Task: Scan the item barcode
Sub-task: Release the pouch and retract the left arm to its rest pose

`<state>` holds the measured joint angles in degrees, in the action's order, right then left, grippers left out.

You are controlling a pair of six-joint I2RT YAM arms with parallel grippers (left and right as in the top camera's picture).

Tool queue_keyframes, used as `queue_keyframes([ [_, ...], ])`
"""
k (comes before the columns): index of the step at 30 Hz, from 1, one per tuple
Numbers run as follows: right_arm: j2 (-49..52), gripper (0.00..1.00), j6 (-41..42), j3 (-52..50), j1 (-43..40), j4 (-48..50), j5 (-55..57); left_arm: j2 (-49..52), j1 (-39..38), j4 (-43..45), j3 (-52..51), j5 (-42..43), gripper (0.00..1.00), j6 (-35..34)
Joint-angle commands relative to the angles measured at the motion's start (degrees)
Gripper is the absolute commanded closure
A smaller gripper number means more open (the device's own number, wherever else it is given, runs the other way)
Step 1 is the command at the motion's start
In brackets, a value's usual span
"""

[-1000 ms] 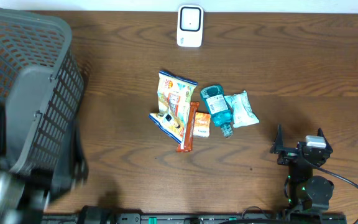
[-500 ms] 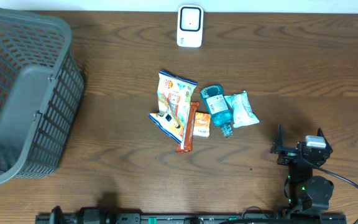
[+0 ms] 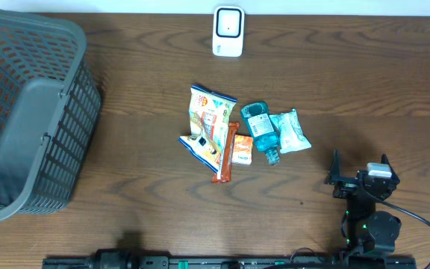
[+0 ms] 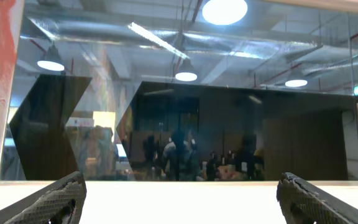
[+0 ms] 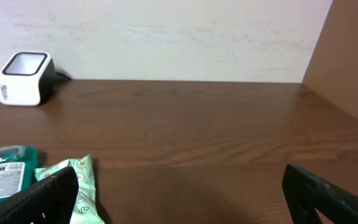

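Several items lie bunched mid-table: a yellow snack bag (image 3: 209, 125), an orange bar (image 3: 225, 154), a small orange packet (image 3: 242, 149), a blue bottle (image 3: 260, 131) and a pale green wipes pack (image 3: 290, 131). The white barcode scanner (image 3: 228, 31) stands at the far edge. My right gripper (image 3: 359, 169) rests near the front right, open and empty, below and right of the wipes pack. In the right wrist view the right gripper (image 5: 182, 196) faces bare table, with the wipes pack (image 5: 79, 186) and bottle (image 5: 5, 177) at left and the scanner (image 5: 23, 78) far left. My left gripper (image 4: 182, 199) is open and empty, pointing at a window.
A large grey mesh basket (image 3: 28, 112) fills the table's left side. The right arm's base and cable (image 3: 375, 228) sit at the front right edge. A brown side wall (image 5: 347, 56) bounds the table on the right. The left arm does not show in the overhead view.
A blurred grey shape, the left arm, crossed the basket's front corner a second ago and has left the overhead view. The right arm and the items have not moved.
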<state>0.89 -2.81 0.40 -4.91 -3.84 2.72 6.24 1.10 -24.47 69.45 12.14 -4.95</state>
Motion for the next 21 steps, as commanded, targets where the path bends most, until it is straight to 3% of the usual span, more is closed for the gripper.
queue_keyframes([
  [1, -0.17, 0.01, -0.70, -0.09, 0.46, -0.20, 0.26, -6.14, 0.66, 0.11, -3.80, 0.07, 0.02, -0.87],
  [7, -0.11, 0.01, 1.22, -0.09, 0.46, -0.39, -5.44, -6.08, 0.92, 2.58, -8.28, -4.50, 0.02, -0.68],
  [9, 0.02, 0.01, 8.57, -0.09, 0.50, -0.24, -7.37, -6.08, 0.98, 2.54, -10.62, -7.13, 0.02, -0.70],
  [12, 0.68, 0.01, 29.09, -0.09, 0.50, -0.22, -8.90, -6.08, 1.07, 4.68, -15.80, -16.15, 0.02, -0.72],
  [15, 2.34, 0.01, 43.10, -0.09, 0.50, 0.68, -17.73, -5.92, 1.14, 6.80, -22.21, -24.50, 0.02, -0.85],
  [21, 5.22, 0.01, 45.62, -0.09, 0.50, 1.36, -30.91, -5.62, 1.07, 7.34, -34.10, -22.25, 0.02, -11.89],
])
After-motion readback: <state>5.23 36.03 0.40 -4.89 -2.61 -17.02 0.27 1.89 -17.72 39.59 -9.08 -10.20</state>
